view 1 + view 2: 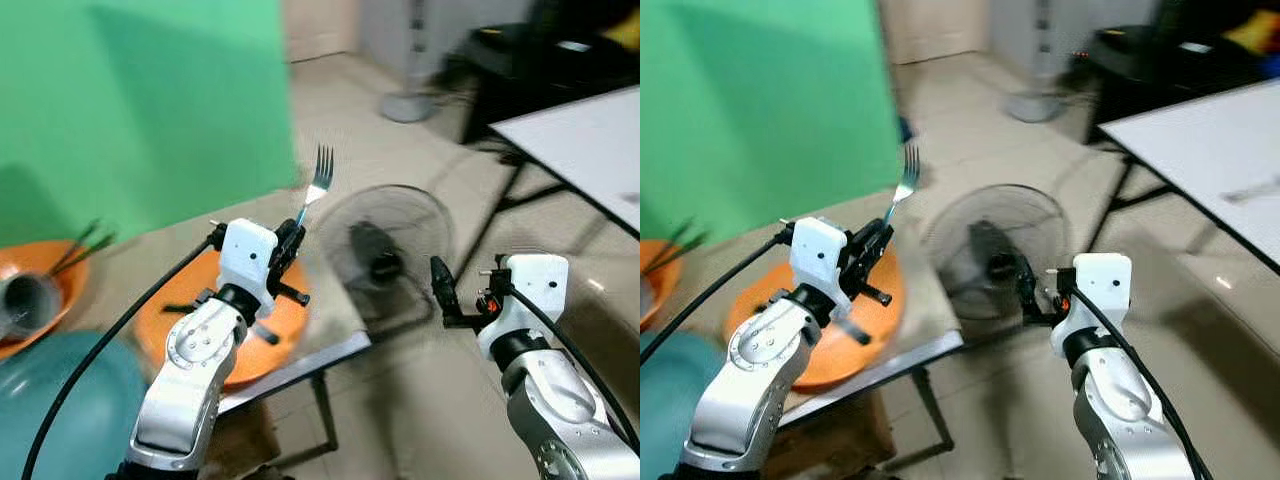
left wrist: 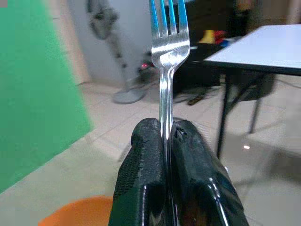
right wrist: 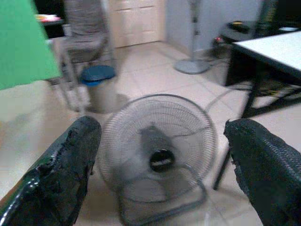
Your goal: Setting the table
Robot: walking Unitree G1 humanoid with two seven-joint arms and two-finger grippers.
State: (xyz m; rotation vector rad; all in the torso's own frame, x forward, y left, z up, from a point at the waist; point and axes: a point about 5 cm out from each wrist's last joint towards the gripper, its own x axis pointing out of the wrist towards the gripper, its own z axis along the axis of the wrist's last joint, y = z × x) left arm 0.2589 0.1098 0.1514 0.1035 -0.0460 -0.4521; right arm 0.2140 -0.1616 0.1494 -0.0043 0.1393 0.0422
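Note:
My left gripper is shut on the handle of a silver fork, which it holds upright with the tines up, over the far edge of an orange plate. In the left wrist view the black fingertips pinch the fork tightly. The plate lies on a low table in front of me. To the right, off the table, my right gripper hovers above the floor. Its fingers stand wide apart with nothing between them.
An orange bowl with dark chopsticks and a grey cup sits at the left, with a teal round thing nearer me. A floor fan stands just past the table edge. A white table is at the right and a green screen behind.

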